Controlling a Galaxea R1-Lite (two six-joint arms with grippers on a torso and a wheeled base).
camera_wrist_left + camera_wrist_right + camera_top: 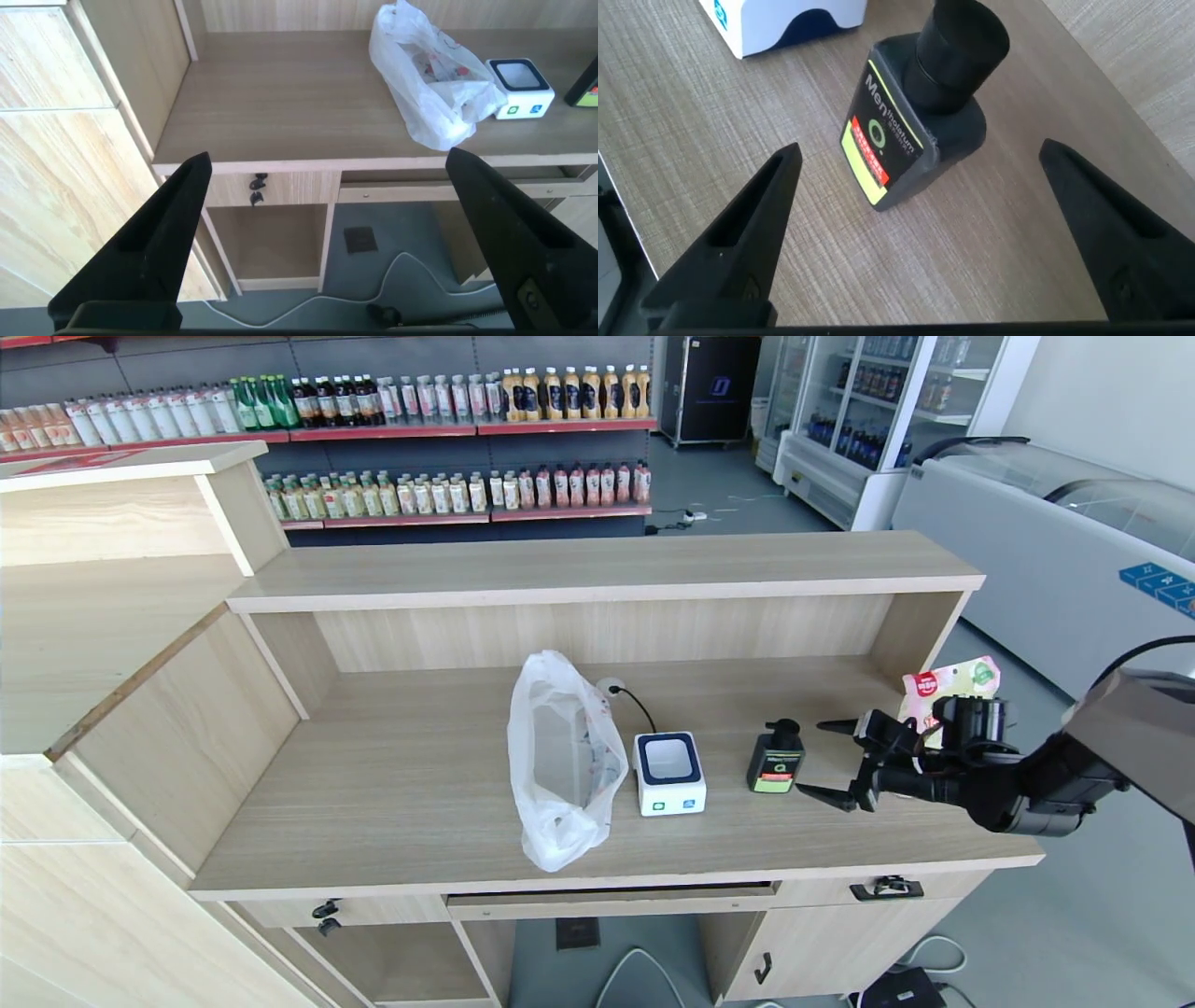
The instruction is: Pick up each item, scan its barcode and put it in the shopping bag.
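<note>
Counter (420, 821): dark bottle (776, 763) upright just ahead of the released right tool (812, 758), seemingly untouched.

The dark bottle (910, 140) carries white lettering above a green-and-red printed label. The pouch (962, 681) at the desk's (420, 803) right edge bears a round red badge.

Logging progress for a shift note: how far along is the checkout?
Done: the shopping bag seems to hold something already. In hand: nothing; the open right gripper points at the dark bottle. Left: bottle and snack pouch, both on the counter.
</note>
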